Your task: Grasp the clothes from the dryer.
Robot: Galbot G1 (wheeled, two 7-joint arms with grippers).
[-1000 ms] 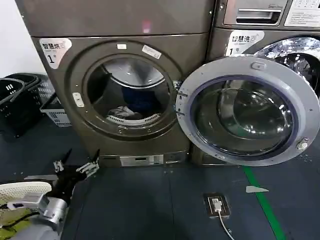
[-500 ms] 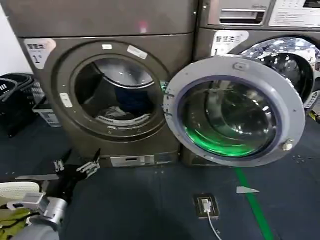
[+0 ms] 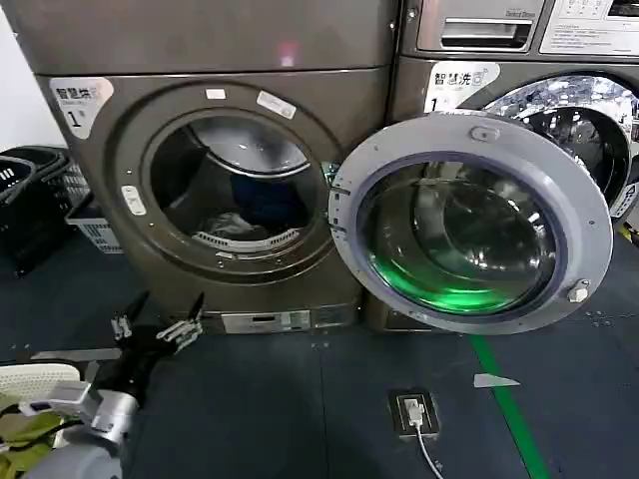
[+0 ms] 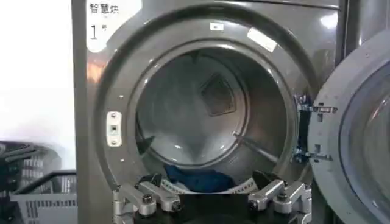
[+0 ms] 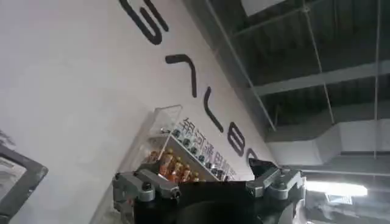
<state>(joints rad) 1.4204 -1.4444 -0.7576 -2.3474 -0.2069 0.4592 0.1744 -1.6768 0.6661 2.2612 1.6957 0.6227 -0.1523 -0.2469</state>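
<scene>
The bronze-grey dryer (image 3: 120,249) with a "1" label stands ahead on the left. Its grey-rimmed glass door (image 3: 469,225) is swung wide open to the right. The clothes lie low in the drum: a pale crumpled piece (image 3: 230,228) and a dark blue one (image 3: 268,200) behind it. The blue garment (image 4: 198,179) rests at the drum's front lip in the left wrist view. My left gripper (image 3: 165,304) hovers low in front of the dryer (image 4: 122,91), below the porthole, open and empty (image 4: 207,179). My right gripper (image 5: 195,173) is open and points up at a wall and ceiling.
Black baskets (image 3: 30,195) and a pale crate (image 3: 95,218) stand left of the dryer. A second machine (image 3: 559,110) sits behind the open door. On the floor are a socket with a cable (image 3: 414,411) and a green line (image 3: 509,399). A white mesh thing (image 3: 40,379) lies at bottom left.
The dryer and door have slid left in the head view as the camera turned. The door glass now reflects green. My left gripper holds the same low spot, still open.
</scene>
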